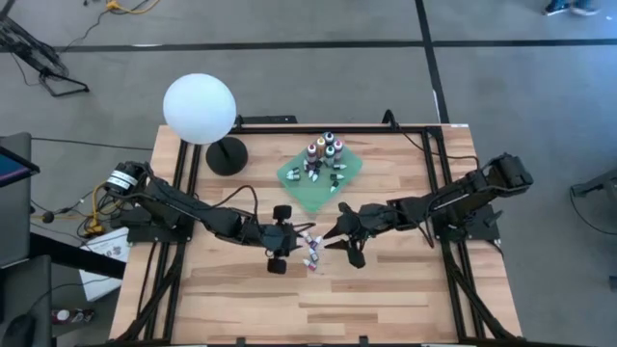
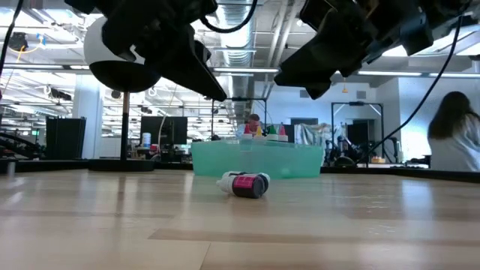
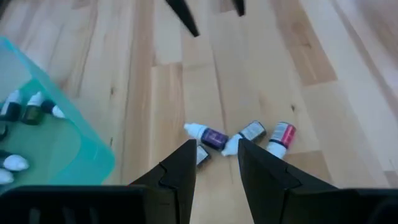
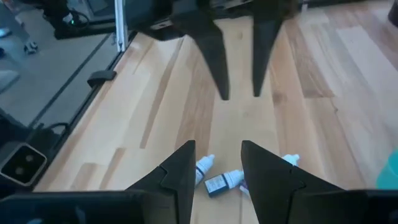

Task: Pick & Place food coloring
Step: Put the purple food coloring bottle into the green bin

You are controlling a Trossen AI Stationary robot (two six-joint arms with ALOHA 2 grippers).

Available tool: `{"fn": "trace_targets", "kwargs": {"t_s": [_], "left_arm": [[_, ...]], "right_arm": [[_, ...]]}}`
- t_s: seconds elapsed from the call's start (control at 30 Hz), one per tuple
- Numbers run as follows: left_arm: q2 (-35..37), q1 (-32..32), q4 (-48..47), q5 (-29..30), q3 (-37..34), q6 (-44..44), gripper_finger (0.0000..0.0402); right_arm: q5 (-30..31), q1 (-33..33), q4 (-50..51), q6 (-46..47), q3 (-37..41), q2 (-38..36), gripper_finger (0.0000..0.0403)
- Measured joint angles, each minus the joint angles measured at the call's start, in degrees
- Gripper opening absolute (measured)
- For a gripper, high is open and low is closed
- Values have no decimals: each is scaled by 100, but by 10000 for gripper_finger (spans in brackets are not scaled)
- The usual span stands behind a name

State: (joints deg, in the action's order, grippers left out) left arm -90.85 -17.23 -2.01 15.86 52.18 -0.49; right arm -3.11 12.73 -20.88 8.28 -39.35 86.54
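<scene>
**Both my grippers hang over a small cluster of food coloring bottles**

A few fallen bottles (image 1: 310,247) lie on the table (image 1: 405,299) right between my two grippers, just beyond and below the fingertips of each. Past my left gripper (image 3: 214,152) I see four of them lying on their sides: a purple-labelled bottle (image 3: 207,135) just ahead of my fingers, a dark-labelled one (image 3: 247,134) beside it, a pink-labelled one (image 3: 281,134) a little farther out, and one partly hidden by my finger. My left fingers stand apart with a clear gap and hold nothing.

My right gripper (image 4: 217,158) faces the left one across the same cluster; bottles show in the gap between its fingers and just beside them. Its fingers too are parted and empty.

From table height both grippers hang above the wood, clear of it, with the pink-labelled bottle lying on the board beneath them.

Both arms reach in from the table's sides, stretched low toward its middle. Farther off, beyond the cluster, more bottles (image 1: 323,149) stand and lie on the green tray (image 1: 294,178).
</scene>
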Motion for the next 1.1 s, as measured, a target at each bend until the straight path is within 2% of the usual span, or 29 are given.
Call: {"fn": "trace_targets", "kwargs": {"t_s": [0.2,0.33,0.53,0.8,0.97,1.1], "left_arm": [[0,-61,-27,-524,2,76,113],[-57,-265,-633,-499,4,319,113],[-81,-457,-895,-802,2,4,113],[-81,-447,-904,-770,2,-558,113],[-81,-442,-1097,-1466,-22,-189,113],[-76,-389,-1080,-1556,-207,-269,113]], "right_arm": [[-4,-48,50,-452,0,0,120],[-4,-90,130,-534,0,0,120],[-8,-90,163,-843,0,0,120],[-9,-94,213,-637,0,0,120],[-9,-94,312,-704,0,0,120],[-7,-94,263,-867,-1,28,120]]}}
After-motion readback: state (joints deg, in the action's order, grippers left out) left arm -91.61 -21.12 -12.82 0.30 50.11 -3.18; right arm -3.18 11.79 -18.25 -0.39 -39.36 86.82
